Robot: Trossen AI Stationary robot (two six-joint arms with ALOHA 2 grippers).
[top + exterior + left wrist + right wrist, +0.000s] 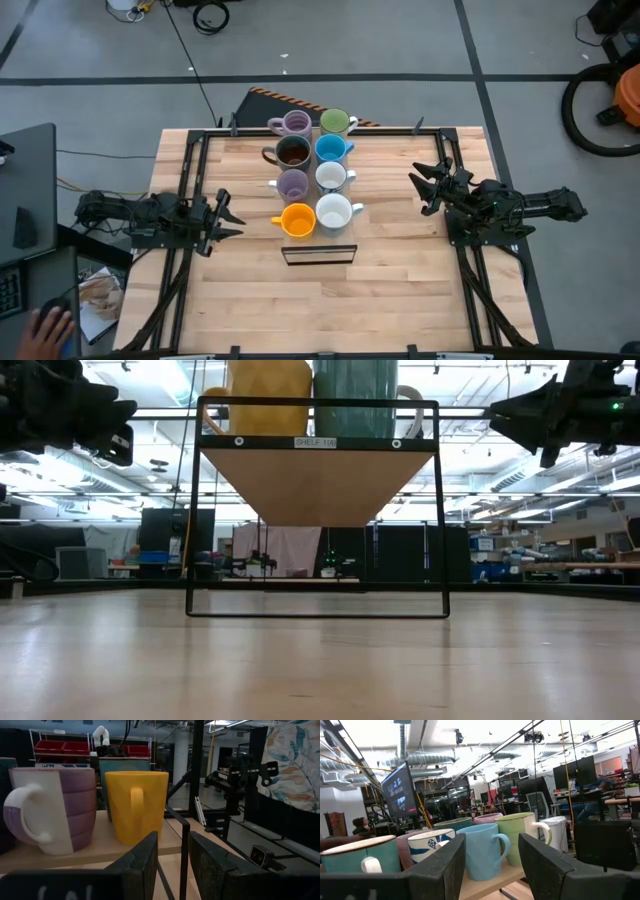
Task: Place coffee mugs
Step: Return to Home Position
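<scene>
Several coffee mugs stand by their bases in two rows on a raised wooden shelf (318, 480) at the table's middle. One row holds a lilac mug (290, 124), a dark brown mug (292, 152), another lilac mug (292, 185) and an orange mug (297, 220). The other row holds a green mug (334, 122), a blue mug (331, 149) and two white mugs (331, 177). My left gripper (228, 215) hovers open left of the orange mug (137, 805). My right gripper (425, 185) hovers open right of the blue mug (482, 850). Neither holds anything.
The shelf's black wire frame (320, 254) reaches toward the near edge. Black rails (190, 170) run along the table's left, right and far sides. A person's hand (50, 325) shows at a desk beyond the table's left near corner. Bare wood lies near the front edge.
</scene>
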